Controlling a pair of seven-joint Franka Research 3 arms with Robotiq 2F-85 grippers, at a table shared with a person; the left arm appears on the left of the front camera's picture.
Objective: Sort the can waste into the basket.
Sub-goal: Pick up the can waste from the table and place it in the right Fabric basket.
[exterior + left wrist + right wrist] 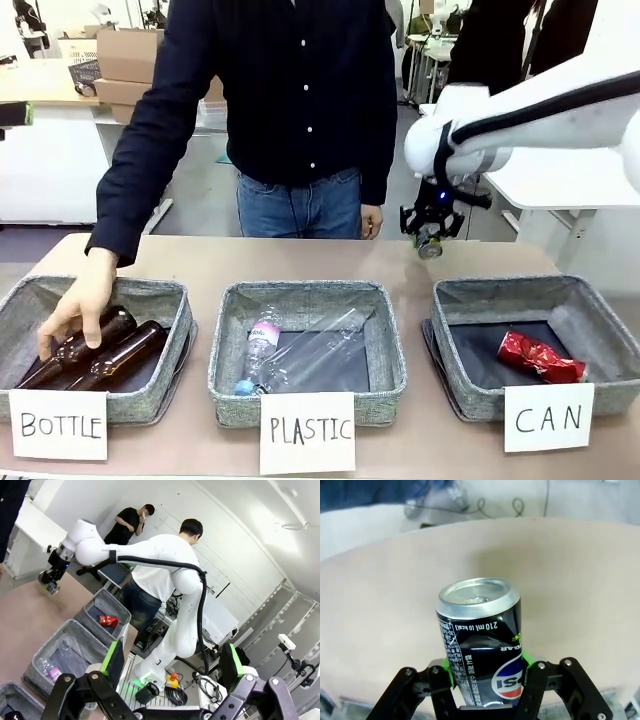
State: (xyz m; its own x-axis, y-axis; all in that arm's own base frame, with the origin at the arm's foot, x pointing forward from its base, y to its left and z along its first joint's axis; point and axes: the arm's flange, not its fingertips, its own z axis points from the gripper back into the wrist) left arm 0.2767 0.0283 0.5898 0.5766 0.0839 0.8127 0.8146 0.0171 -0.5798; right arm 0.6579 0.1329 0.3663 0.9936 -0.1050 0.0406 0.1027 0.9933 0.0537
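**Right gripper holds the black can above the far table edge; red can lies in the CAN basket**

Right gripper (431,235): fingers pinched on the black-and-silver can (481,640), green pads pressed to its sides low on the body. In the right wrist view the can's silver top points away from the camera, and its print reads upside down. In the front view the gripper hangs clear of the table (300,262), beyond the far rim of the CAN basket (470,380) and near the person's lowered hand (372,221).

Left gripper (172,667): fingers spread wide, nothing between the green pads. It sits away from the table, looking back at the right arm and the baskets.

Containers, front view:
- CAN basket, at the robot's right: one dented red can (540,357) lying on its side on the dark lining, toward the right wall.
- PLASTIC basket (390,350), middle: clear plastic bottles (290,355) lying down.
- BOTTLE basket (170,300), at the robot's left: two brown glass bottles (110,355) lying side by side. The person's other hand (80,310) rests on the nearer-left bottle.
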